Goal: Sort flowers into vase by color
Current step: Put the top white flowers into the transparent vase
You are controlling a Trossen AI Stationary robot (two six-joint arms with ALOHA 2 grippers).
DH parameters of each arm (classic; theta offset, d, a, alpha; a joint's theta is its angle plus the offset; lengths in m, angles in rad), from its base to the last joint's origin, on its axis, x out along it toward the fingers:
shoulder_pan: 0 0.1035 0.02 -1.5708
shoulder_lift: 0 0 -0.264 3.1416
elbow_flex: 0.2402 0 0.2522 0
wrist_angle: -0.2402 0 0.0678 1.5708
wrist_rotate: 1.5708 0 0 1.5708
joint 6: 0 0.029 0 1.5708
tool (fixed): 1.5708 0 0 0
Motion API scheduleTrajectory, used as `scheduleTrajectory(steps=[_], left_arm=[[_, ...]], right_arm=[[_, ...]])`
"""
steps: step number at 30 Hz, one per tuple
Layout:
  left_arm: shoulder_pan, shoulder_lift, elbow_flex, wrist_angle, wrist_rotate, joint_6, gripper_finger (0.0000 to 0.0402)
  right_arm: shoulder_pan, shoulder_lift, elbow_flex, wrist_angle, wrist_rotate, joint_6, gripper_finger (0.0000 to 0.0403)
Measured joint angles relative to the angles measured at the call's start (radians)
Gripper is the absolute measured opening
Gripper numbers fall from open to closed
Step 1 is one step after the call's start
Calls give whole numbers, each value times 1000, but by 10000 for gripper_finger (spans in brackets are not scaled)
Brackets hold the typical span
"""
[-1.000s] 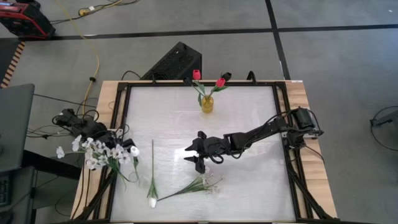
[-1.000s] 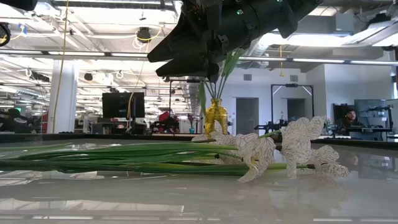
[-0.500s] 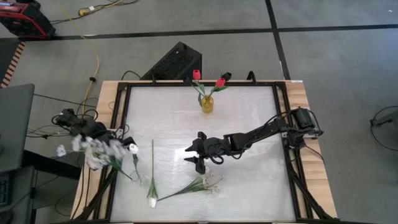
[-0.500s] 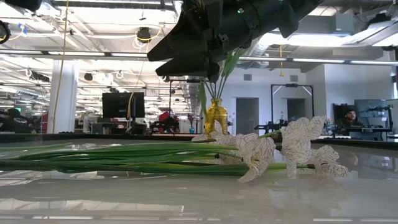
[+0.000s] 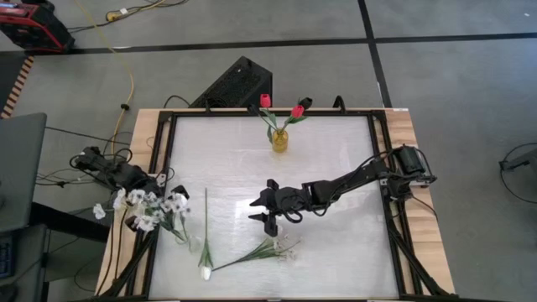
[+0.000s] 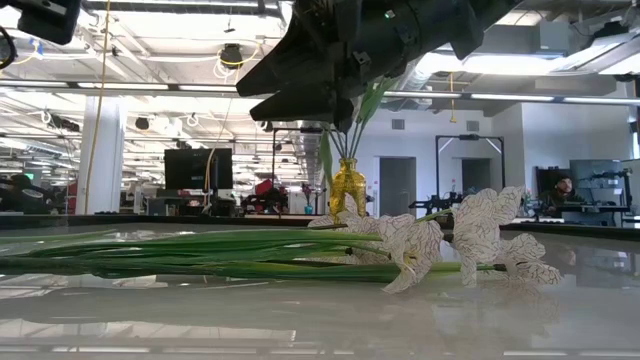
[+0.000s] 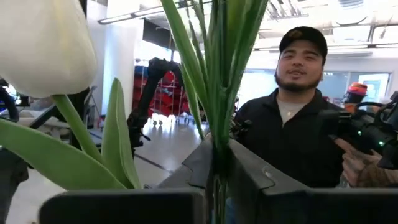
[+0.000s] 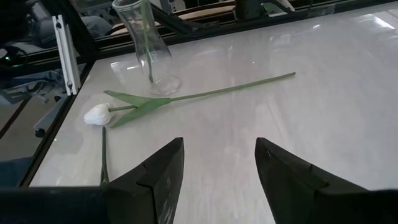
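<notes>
My left gripper (image 7: 217, 171) is over the table's left edge, shut on a bunch of flowers: a bushy white spray (image 5: 149, 210). A clear glass vase (image 8: 148, 53) stands near the left edge with a thin green stem showing inside it. A white tulip (image 5: 205, 239) and a white spray (image 5: 270, 248) lie flat on the table. The yellow vase (image 5: 278, 139) at the far edge holds two red tulips (image 5: 265, 101). My right gripper (image 5: 260, 210) is open above the table's middle, touching nothing. My left gripper pinches the bunch's green stems (image 7: 219, 146) between its two fingers, which lie across the stems. The bunch is lifted, with the blossoms (image 5: 149, 210) by the gripper and the stems slanting toward the glass vase. I cannot tell where the stem ends rest.
A metal frame (image 5: 168, 151) rims the white tabletop. A black box (image 5: 235, 84) sits beyond the far edge. A person (image 7: 298, 124) stands beyond the table in the left wrist view. Bare tabletop (image 5: 336, 243) lies to the right of the lying flowers.
My left gripper has moved the bunch only a little. My right arm has kept still, and the lying flowers have not moved.
</notes>
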Motion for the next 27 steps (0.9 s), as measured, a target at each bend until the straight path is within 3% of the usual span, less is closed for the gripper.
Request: scheduleTrajectory(steps=[13,27], left_arm=[[0,0,1,-170,-29,-279,126],[0,0,3,-323,17,-674,136]], right_arm=[[0,0,0,-1,0,-1,224],[0,0,0,-1,0,-3,224]])
